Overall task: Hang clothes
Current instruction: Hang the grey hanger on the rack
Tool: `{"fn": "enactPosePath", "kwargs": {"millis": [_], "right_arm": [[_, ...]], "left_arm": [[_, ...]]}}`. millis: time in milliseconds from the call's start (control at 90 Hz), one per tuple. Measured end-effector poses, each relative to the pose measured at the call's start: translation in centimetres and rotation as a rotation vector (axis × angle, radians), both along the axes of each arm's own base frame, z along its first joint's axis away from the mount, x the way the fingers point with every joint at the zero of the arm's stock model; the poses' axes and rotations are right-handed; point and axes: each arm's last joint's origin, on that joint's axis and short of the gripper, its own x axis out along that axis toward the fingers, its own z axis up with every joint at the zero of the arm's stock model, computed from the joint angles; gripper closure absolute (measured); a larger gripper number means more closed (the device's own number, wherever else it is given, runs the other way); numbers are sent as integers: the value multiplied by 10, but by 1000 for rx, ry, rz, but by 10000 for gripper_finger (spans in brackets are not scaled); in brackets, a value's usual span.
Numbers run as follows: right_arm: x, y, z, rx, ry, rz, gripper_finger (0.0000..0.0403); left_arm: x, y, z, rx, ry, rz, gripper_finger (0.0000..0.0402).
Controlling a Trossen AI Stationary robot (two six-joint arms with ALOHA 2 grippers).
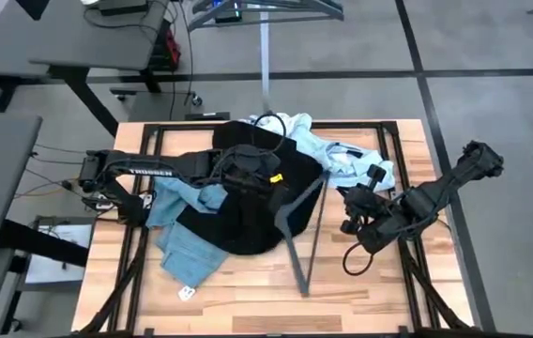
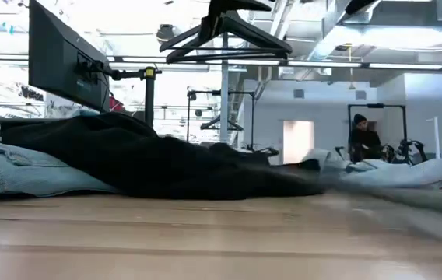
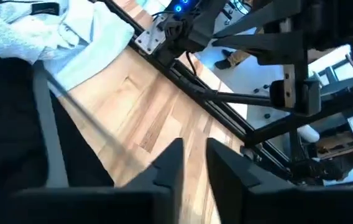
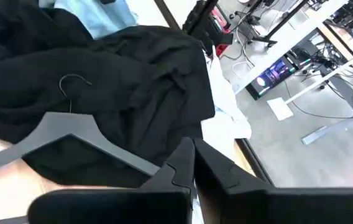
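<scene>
The wooden slatted table (image 1: 360, 300) carries a heap of clothes: a black short-sleeved t-shirt (image 1: 238, 221) in the middle, light blue denim jeans (image 1: 187, 249) at its left and near side, a pale blue-white collared shirt (image 1: 346, 155) at its far right. A grey plastic hanger (image 1: 299, 235) lies on the t-shirt's right edge. The left gripper (image 3: 192, 165) hovers above the t-shirt, fingers narrowly apart. The right gripper (image 4: 192, 168) waits right of the hanger, fingers nearly together, empty.

On the slatted wooden table (image 1: 360, 291) lie three garments: one black short-sleeved t-shirt (image 1: 238, 221) at its middle, one pale blue-white collared button shirt (image 1: 342, 155) toward its far right corner, one pair of light blue denim jeans (image 1: 187, 246) toward its left. One grey plastic hanger (image 1: 296, 235) lies there too. Two dark robot arms reach over it
</scene>
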Motion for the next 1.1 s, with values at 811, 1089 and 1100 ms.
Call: {"fn": "enactPosePath", "kwargs": {"millis": [811, 1089, 1100], "right_arm": [[55, -100, -84, 183, 230, 249, 232], [64, -124, -138, 243, 379, 494, 231], [65, -124, -140, 241, 390, 498, 231]], "left_arm": [[-13, -51, -90, -80, 142, -10, 394], [-16, -65, -97, -66, 141, -57, 393], [-17, -66, -97, -64, 141, -59, 393]]}}
